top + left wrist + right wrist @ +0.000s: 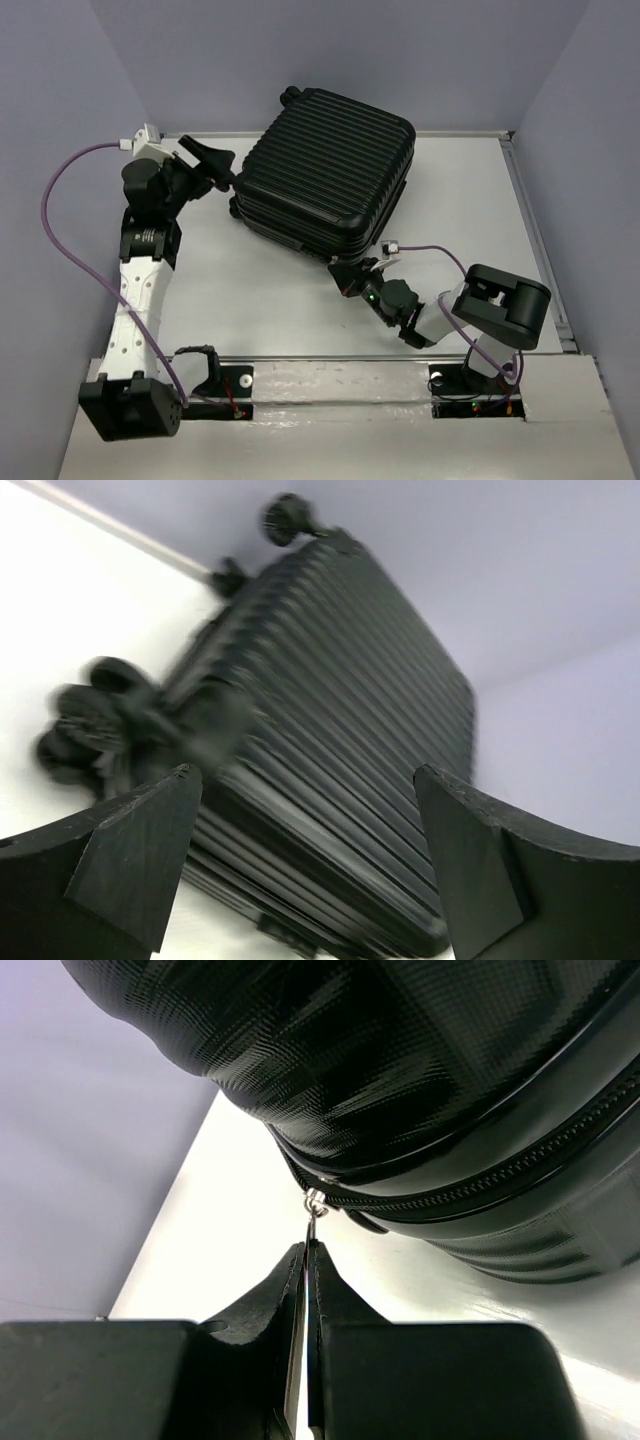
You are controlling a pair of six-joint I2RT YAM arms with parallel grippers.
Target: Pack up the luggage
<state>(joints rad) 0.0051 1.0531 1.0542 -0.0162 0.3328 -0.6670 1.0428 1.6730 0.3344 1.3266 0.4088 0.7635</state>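
One glossy black ribbed luggage [330, 170], rounded corners, silvery zipper pull [314, 1204]

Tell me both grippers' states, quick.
Left gripper: open, holding nothing.
Right gripper: closed on the zipper pull of the luggage.

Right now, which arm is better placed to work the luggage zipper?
Right: the right pincer is shut on the zipper pull; the left pincer stands open beside the luggage wheels, holding nothing.
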